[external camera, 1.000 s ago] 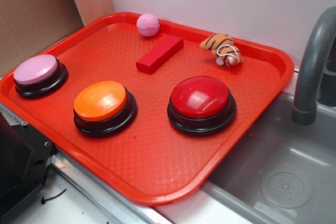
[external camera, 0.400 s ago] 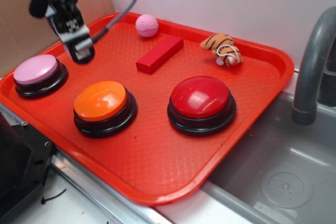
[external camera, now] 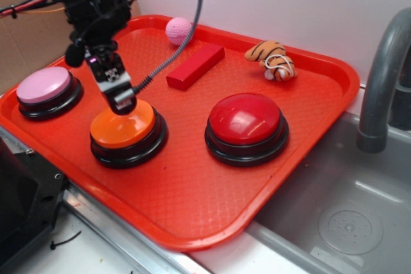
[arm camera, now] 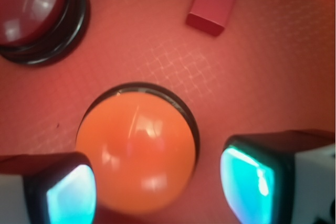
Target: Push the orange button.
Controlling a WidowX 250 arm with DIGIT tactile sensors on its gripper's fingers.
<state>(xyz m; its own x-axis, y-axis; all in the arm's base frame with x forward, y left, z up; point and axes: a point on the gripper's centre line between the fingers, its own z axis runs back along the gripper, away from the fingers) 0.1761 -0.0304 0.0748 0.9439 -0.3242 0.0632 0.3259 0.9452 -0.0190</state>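
The orange button (external camera: 123, 124), a glossy orange dome on a black base, sits at the front left of the red tray (external camera: 192, 203). My gripper (external camera: 121, 102) hangs nearly straight down over the dome's back edge, very close to it; I cannot tell whether it touches. In the wrist view the orange button (arm camera: 137, 153) lies right below, between my two spread fingers (arm camera: 68, 192). My gripper (arm camera: 157, 187) is open and holds nothing.
A pink-domed button (external camera: 43, 86) stands to the left and a red-domed button (external camera: 245, 120) to the right. A red block (external camera: 194, 65), a pink ball (external camera: 178, 30) and a striped toy (external camera: 273, 59) lie at the back. A grey sink (external camera: 347, 216) and faucet (external camera: 382, 75) are at the right.
My gripper came into view from the upper left, then moved down and right from beside the pink-domed button to just over the orange button. Nothing on the tray has moved.
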